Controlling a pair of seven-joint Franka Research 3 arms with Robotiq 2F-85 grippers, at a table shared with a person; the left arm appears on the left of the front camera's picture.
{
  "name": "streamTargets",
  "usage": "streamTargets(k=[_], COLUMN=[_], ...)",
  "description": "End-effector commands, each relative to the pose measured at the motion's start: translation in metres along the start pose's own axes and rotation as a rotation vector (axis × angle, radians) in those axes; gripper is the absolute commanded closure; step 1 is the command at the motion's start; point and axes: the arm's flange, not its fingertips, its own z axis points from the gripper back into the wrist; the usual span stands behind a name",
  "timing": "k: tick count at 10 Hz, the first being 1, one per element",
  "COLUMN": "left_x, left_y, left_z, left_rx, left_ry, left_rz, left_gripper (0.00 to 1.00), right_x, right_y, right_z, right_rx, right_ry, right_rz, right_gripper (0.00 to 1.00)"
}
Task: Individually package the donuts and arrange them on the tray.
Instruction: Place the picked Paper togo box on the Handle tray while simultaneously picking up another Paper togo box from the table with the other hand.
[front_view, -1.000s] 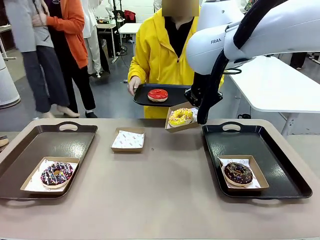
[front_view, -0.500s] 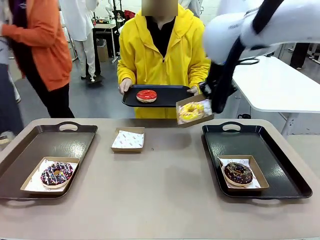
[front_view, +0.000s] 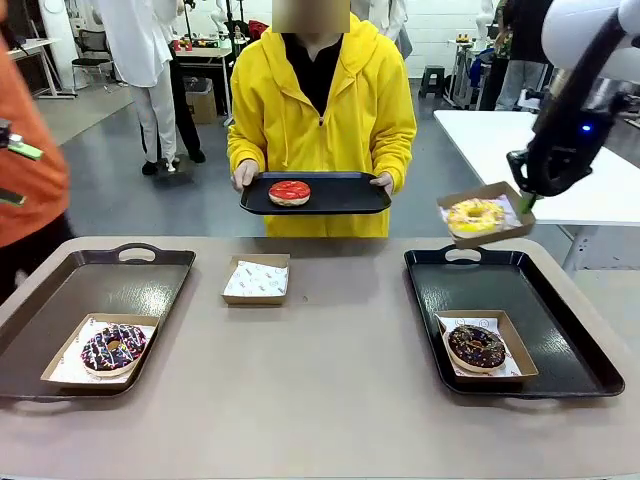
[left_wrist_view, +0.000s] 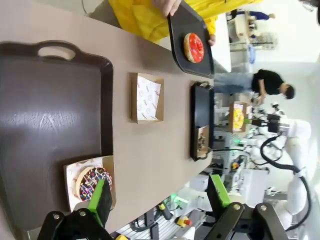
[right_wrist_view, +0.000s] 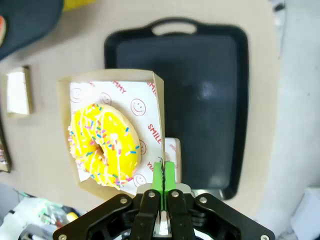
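Observation:
My right gripper (front_view: 527, 200) is shut on the rim of a cardboard box (right_wrist_view: 150, 100) holding the yellow-iced donut (front_view: 475, 215), in the air over the far edge of the right tray (front_view: 470, 290). The right wrist view shows the yellow donut (right_wrist_view: 105, 145) on smiley-print paper, with my right gripper (right_wrist_view: 163, 172) pinching the box wall. A boxed chocolate donut (front_view: 476, 346) sits on that tray. A boxed striped donut (front_view: 112, 348) lies on the left tray (front_view: 100, 290). My left gripper (left_wrist_view: 160, 192) hangs open above the striped donut (left_wrist_view: 90, 183). A red-iced donut (front_view: 289, 192) rests on a black tray held by the person.
An empty paper-lined box (front_view: 256, 279) lies on the table between the two trays. The person in yellow stands at the far edge, holding the small black tray (front_view: 340, 195) with both hands. A white table (front_view: 500, 140) stands behind at the right.
My right arm swung right with the boxed yellow donut, from beside the person's tray to above the right tray's far edge. The person's tray shifted slightly left.

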Motion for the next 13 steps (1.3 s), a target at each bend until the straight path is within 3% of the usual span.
streamTargets(k=[1, 3, 6, 10, 13], left_x=[0.003, 0.008, 0.007, -0.02, -0.024], left_y=[-0.036, -0.074, -0.099, -0.09, -0.085], left_z=[-0.035, -0.077, -0.146, -0.241, -0.249], left_rx=[0.168, 0.266, 0.424, 0.624, 0.592], left_ry=[0.003, -0.007, -0.016, 0.006, 0.033], left_rz=[-0.016, -0.051, -0.107, -0.207, -0.229], left_gripper=[0.0, 0.0, 0.0, 0.0, 0.0], right_x=[-0.001, 0.001, -0.001, -0.001, -0.001], right_y=[-0.008, -0.016, -0.014, -0.014, -0.014], right_z=[-0.014, -0.033, -0.016, -0.016, -0.016], right_rx=[-0.036, -0.05, -0.024, -0.024, -0.024], right_ry=[0.032, 0.047, 0.039, 0.039, 0.039], right_rz=[0.018, 0.008, -0.002, -0.002, -0.002], right_gripper=[0.99, 0.99, 0.99, 0.99, 0.99])
